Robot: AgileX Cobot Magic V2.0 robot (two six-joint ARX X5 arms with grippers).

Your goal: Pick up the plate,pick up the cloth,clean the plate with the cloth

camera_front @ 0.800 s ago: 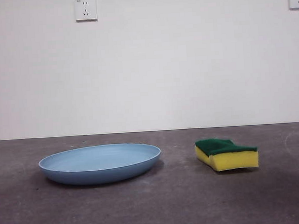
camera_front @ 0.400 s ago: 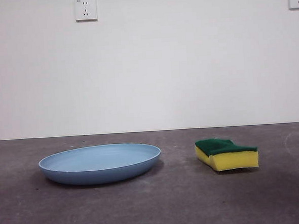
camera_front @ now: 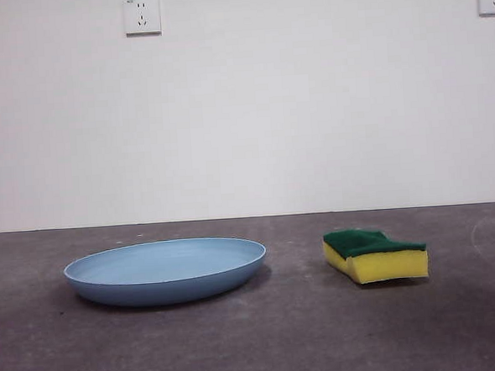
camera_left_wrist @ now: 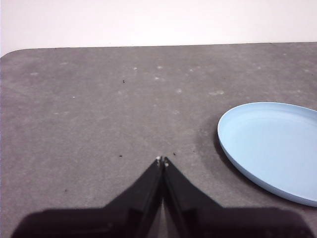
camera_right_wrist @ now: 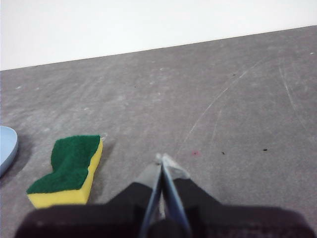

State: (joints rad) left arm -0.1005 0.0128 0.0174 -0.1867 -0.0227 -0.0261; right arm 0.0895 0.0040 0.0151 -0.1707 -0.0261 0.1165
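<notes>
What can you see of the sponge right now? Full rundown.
The sponge is a yellow foam block with a dark green scouring layer on top and wavy, contoured sides. It lies flat, green side up, on the grey table, apart from the light-blue plate beside it. Nothing grips or touches it; the right end effector is shut, short of it.

Left claw (camera_left_wrist: 162, 159) and right claw (camera_right_wrist: 162, 157) each hover with jaws pressed together, gripping nothing.

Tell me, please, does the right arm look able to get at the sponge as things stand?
Probably yes: the sponge lies alone on the table, apart from the plate, with nothing between it and the right claw, which is shut.
</notes>
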